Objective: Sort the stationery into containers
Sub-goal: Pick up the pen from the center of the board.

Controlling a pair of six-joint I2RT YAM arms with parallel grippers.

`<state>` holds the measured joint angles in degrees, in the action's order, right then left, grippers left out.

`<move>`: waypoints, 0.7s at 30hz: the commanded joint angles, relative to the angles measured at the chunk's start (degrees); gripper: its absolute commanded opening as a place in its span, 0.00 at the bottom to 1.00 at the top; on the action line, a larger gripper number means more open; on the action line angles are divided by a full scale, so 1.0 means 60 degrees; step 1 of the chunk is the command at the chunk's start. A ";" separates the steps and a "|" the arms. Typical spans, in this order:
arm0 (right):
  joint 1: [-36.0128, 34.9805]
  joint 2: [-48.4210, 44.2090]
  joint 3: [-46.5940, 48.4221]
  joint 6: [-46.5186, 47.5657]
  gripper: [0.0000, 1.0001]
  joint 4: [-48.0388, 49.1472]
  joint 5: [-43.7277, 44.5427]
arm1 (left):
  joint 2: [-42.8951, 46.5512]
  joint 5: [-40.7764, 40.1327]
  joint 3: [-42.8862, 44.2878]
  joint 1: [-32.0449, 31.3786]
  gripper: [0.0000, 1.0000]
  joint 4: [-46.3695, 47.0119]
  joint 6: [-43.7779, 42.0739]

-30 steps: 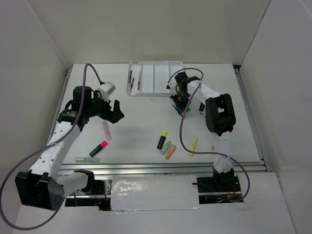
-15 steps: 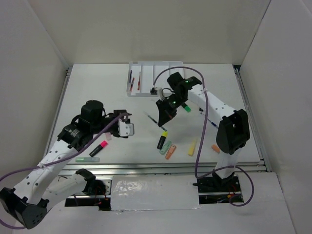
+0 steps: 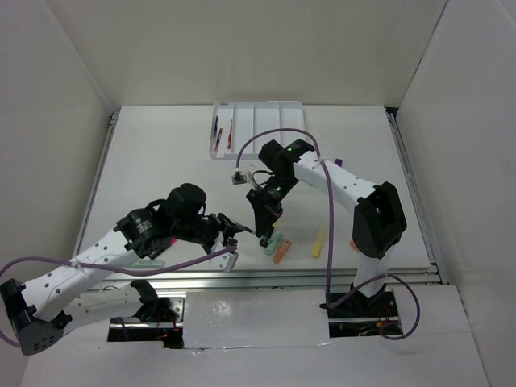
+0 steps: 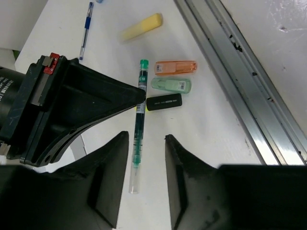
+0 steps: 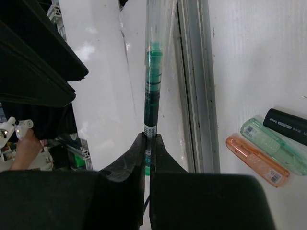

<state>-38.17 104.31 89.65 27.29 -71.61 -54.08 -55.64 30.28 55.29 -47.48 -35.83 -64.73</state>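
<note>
while the right gripper [image 5: 148, 138] pinches a slim, clear-barrelled green pen [image 5: 153, 72] by one end, the left gripper [image 4: 144, 140] has its matte black fingers [image 4: 108, 182] spread either side of the other end, not touching. a stubby orange marker [image 4: 175, 67] and a mint marker [image 4: 171, 85] lie just beside it on the white table [image 4: 216, 120].

On my white worktop [image 3: 161, 153] I saw the tray [image 3: 266, 125] at the far edge; nearer lay a green marker [image 4: 171, 85], orange marker [image 4: 175, 67], yellow marker [image 4: 142, 26], black highlighter [image 4: 164, 102] and blue pen [image 4: 85, 31].
</note>
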 commanded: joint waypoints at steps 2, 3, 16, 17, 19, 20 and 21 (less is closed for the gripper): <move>-0.0112 -0.0203 0.0161 0.0417 0.00 -0.0617 -0.0375 | -0.0072 -0.0080 0.0102 -0.0435 0.52 0.0010 -0.0155; -0.0127 -0.0203 0.0176 0.0418 0.00 -0.0647 -0.0404 | -0.0131 -0.0197 0.0087 -0.0494 0.55 -0.0004 -0.0096; -0.0405 -0.0173 0.0323 0.0593 0.00 -0.0882 -0.0507 | -0.0556 -0.1546 -0.0176 -0.0963 0.53 0.0582 0.0754; -0.0434 -0.0188 0.0323 0.0608 0.00 -0.0911 -0.0522 | -0.0571 -0.1648 -0.0176 -0.0963 0.52 0.0596 0.0783; -0.0493 -0.0217 0.0279 0.0637 0.00 -0.0940 -0.0536 | -0.0629 -0.1765 -0.0235 -0.0919 0.52 0.0698 0.0827; -0.0508 -0.0217 0.0264 0.0652 0.00 -0.0955 -0.0537 | -0.0630 -0.1795 -0.0264 -0.0890 0.52 0.0713 0.0827; -0.0522 -0.0232 0.0235 0.0681 0.00 -0.0955 -0.0537 | -0.0659 -0.1839 -0.0293 -0.0846 0.51 0.0743 0.0842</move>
<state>-40.36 104.31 89.67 30.00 -75.31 -55.27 -59.31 20.08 53.93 -53.06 -33.91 -61.01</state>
